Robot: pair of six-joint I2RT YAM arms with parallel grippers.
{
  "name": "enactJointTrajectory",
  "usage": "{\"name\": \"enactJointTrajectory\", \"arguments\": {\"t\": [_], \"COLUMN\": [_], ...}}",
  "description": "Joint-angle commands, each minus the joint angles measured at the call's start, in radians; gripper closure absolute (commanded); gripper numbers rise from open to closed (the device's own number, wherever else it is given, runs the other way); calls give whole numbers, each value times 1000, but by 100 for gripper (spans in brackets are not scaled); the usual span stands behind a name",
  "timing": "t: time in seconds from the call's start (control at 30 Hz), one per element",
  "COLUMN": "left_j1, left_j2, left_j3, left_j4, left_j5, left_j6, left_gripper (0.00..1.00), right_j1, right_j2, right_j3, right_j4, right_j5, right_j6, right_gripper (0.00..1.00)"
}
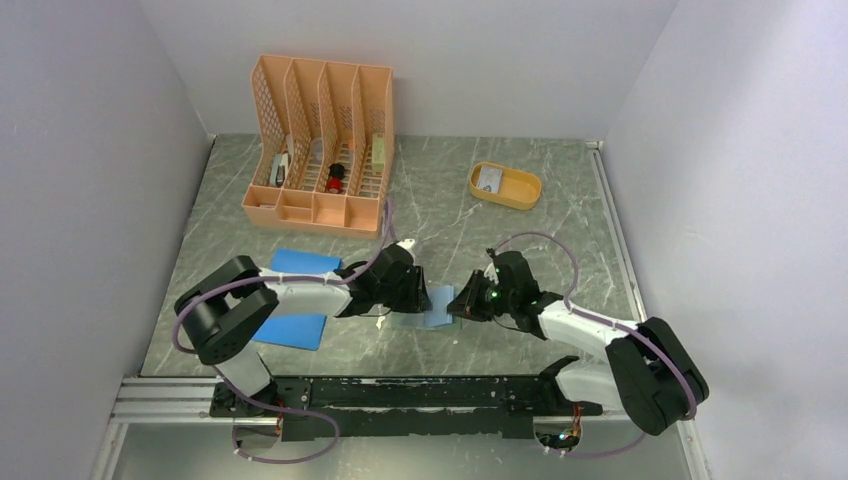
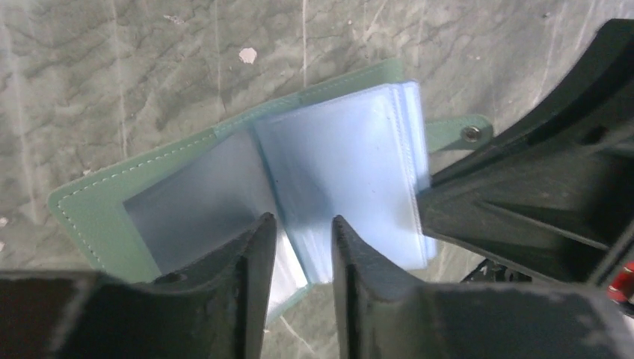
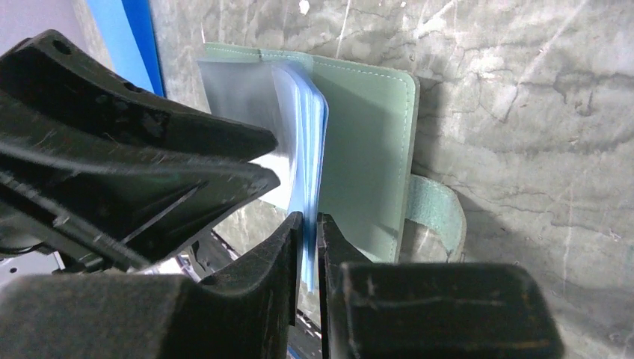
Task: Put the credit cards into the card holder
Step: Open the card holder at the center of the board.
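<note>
Counted one green wallet [image 2: 112,202], centre frame, with one snap tab [image 2: 456,134]. Its clear pockets [image 2: 344,172] were several, too tightly stacked to number. One card [image 1: 489,178] showed, in the one yellow tray [image 1: 515,200], upper right. One orange organizer [image 1: 315,212] stood upper left: four upright slots [image 1: 308,110], three small items [image 1: 335,178] seen inside. One blue pad [image 1: 305,262], lower left, showed as two patches. Two arms: left arm [image 1: 300,292], right arm [image 1: 590,325]. Two grippers: left gripper [image 2: 303,228], right gripper [image 3: 308,224].

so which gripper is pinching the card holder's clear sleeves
The right gripper: its fingers close on the card holder's sleeves; the left gripper's fingers stand apart.
</note>
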Motion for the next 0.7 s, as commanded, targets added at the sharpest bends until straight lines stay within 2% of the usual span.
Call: {"name": "enactJointTrajectory", "arguments": {"t": [0.0, 0.2, 0.33, 0.53, 0.67], "left_j1": [-2, -2, -2, -2, -2], "left_j2": [-89, -143, -142, -155, -160], "left_j3": [12, 26, 30, 20, 22], "left_j4": [-80, -110, -119, -132, -147], "left_j5": [-17, -3, 2, -20, -37], "left_j6": [24, 49, 54, 56, 64], "left_gripper": [56, 42, 40, 38, 38], "right_j1": [7, 31, 57, 107, 130], "right_j2": [17, 60, 92, 150, 184], "right_j3": [27, 55, 81, 118, 131], "right_j4": [47, 76, 88, 102, 121], "right_j5": [-23, -36, -30, -14, -10], "right_j6": [3, 8, 14, 23, 36], "right_gripper": [82, 74, 69, 67, 60]}}
